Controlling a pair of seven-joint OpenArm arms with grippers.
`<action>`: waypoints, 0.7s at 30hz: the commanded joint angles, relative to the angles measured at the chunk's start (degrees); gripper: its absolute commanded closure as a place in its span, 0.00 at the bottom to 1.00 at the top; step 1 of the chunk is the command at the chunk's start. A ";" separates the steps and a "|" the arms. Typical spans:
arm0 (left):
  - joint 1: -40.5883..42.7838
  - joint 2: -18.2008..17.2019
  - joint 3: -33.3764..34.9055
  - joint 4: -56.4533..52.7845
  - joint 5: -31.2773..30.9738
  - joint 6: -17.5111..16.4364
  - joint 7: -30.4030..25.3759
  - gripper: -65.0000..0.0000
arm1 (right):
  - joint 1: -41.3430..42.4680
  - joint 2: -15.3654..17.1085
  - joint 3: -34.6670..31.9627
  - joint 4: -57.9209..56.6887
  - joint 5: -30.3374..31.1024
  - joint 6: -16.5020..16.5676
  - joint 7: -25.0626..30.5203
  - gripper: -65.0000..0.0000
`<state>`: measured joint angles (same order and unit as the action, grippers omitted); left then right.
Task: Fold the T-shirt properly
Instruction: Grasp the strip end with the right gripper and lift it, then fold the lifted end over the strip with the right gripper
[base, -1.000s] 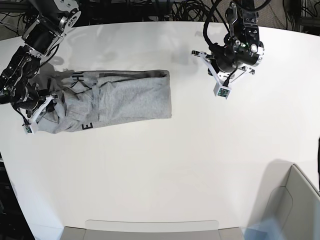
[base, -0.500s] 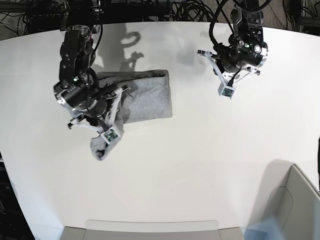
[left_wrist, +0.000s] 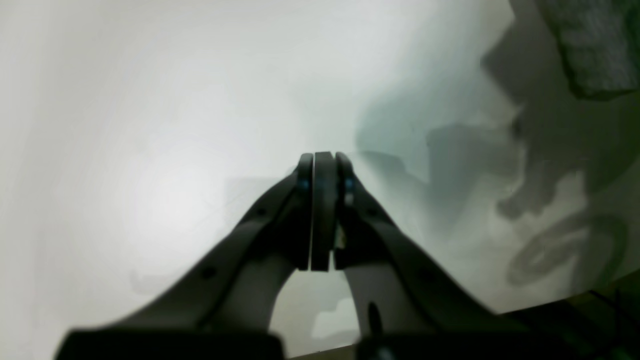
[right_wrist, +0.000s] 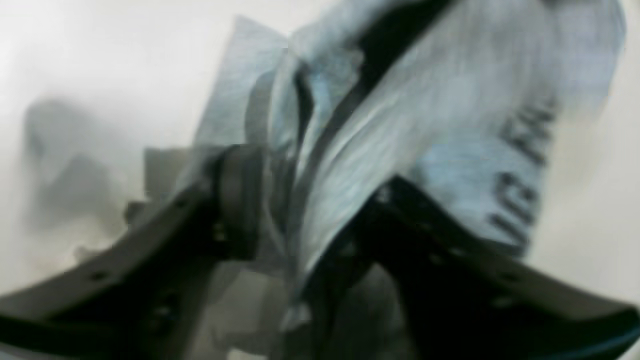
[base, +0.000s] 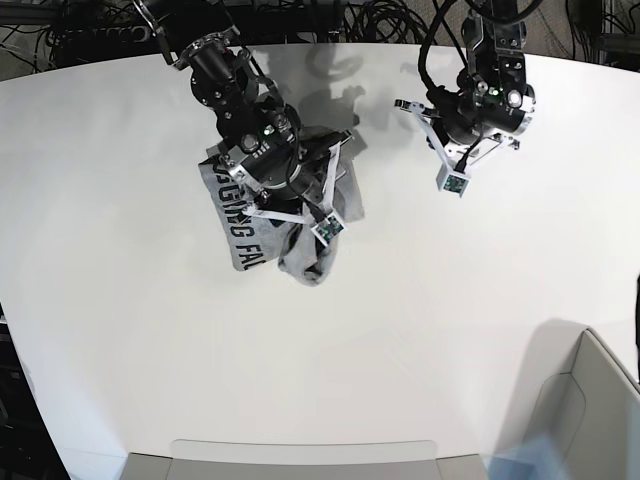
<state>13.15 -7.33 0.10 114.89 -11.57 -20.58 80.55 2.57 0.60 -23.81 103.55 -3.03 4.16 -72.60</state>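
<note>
Right gripper (right_wrist: 310, 220) — jaws spread, with a pleat of grey cloth lying between them; blur in the wrist view hides whether the pads press that cloth, so a grip can be neither confirmed nor ruled out. The gripper hangs directly over the T-shirt (base: 270, 215), which suggests it is carrying or letting go of a fold brought across the garment.

Left gripper (left_wrist: 322, 210) — pads pressed flat together with nothing between them, poised above bare table (base: 420, 330) well to the side of the T-shirt. It appears parked there to keep out of the other arm's way.

The T-shirt sits as a bunched heap on the table beneath the right arm, its black lettering (base: 238, 222) turned up along the edge farthest from the left gripper, and a rumpled lobe spilling toward the near side. One corner of the cloth shows at the upper edge of the left wrist view. Judged by this heap, the fold is not yet neat.

Count: one T-shirt, two grippers, one table.
</note>
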 joint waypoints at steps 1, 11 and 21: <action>-0.36 -0.18 -0.05 0.85 -0.08 0.05 -0.55 1.00 | 1.08 -0.38 0.03 1.64 -0.18 -0.52 0.91 0.47; -0.44 -0.18 -0.05 0.85 0.01 0.31 -0.55 1.00 | 1.52 -0.03 -2.16 14.12 -0.18 -0.52 0.91 0.46; -4.66 -0.01 7.33 1.20 -0.51 -0.04 -0.55 1.00 | 1.78 7.09 15.33 10.25 0.35 -0.16 0.99 0.92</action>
<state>8.64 -7.62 7.31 114.91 -11.31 -20.56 80.71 3.07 7.57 -8.64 112.88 -2.26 4.23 -72.60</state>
